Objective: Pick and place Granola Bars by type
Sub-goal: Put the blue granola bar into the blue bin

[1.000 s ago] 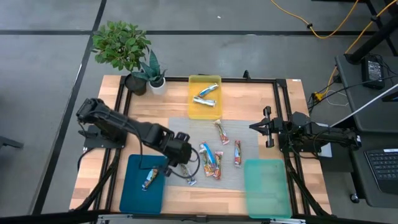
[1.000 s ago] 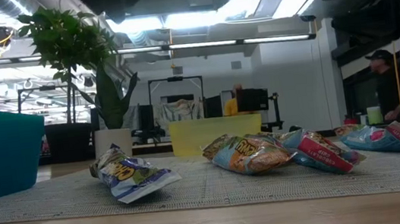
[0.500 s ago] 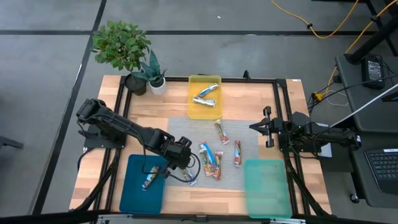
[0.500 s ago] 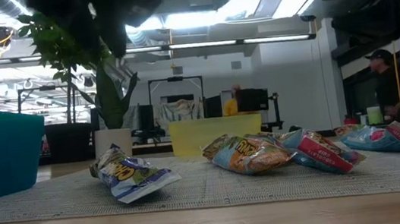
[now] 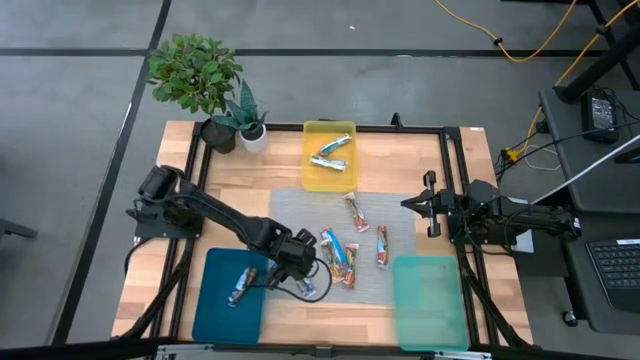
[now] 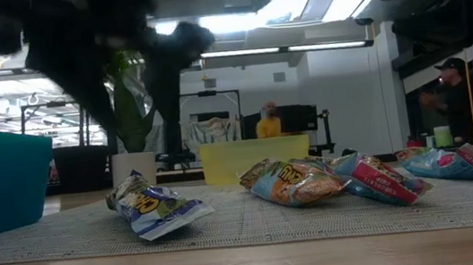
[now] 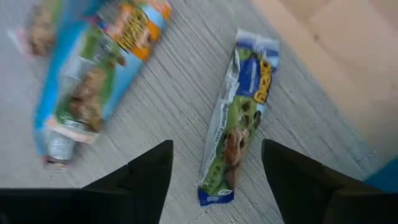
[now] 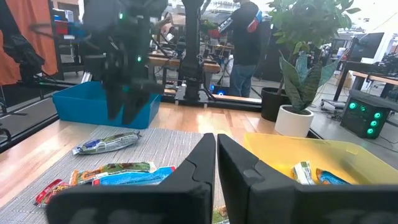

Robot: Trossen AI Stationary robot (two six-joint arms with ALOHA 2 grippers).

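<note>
Granola Bars (image 5: pixel 345 258) lie scattered across our grey mat (image 5: pixel 290 205) in the middle of the table (image 5: pixel 250 175), and we've got the left gripper (image 5: pixel 298 272) hovering right over the one nearest the dark blue tray (image 5: pixel 215 315). From the left wrist we see that blue-and-green bar (image 7: pixel 239 115) lying flat on the mat between our two dark fingers (image 7: pixel 140 177), jaws spread wide to either side of it, nothing in them and no contact that we can make out. Just beside it in that same view lies a blue-and-orange bar (image 7: pixel 96 74).

Down low, the blue-and-green bar (image 6: pixel 153 206) sits alone towards the blue tray, apart from the cluster of blue and red wrappers (image 6: pixel 315 180) farther along the mat.

Looking from above, one bar (image 5: pixel 240 287) already lies in the dark blue tray, and two silvery-blue bars (image 5: pixel 333 155) rest in the yellow tray (image 5: pixel 312 178) at the far edge of the mat. One bar (image 5: pixel 355 212) sits on the mat closer to the yellow tray, and a red bar (image 5: pixel 381 246) lies near the light green tray (image 5: pixel 430 310).

Our right gripper (image 5: pixel 412 203) waits at the right side of the table, well apart from the bars, its fingers (image 8: pixel 193 171) pressed together and holding nothing. Two potted plants (image 5: pixel 205 85) stand at the far left corner.
</note>
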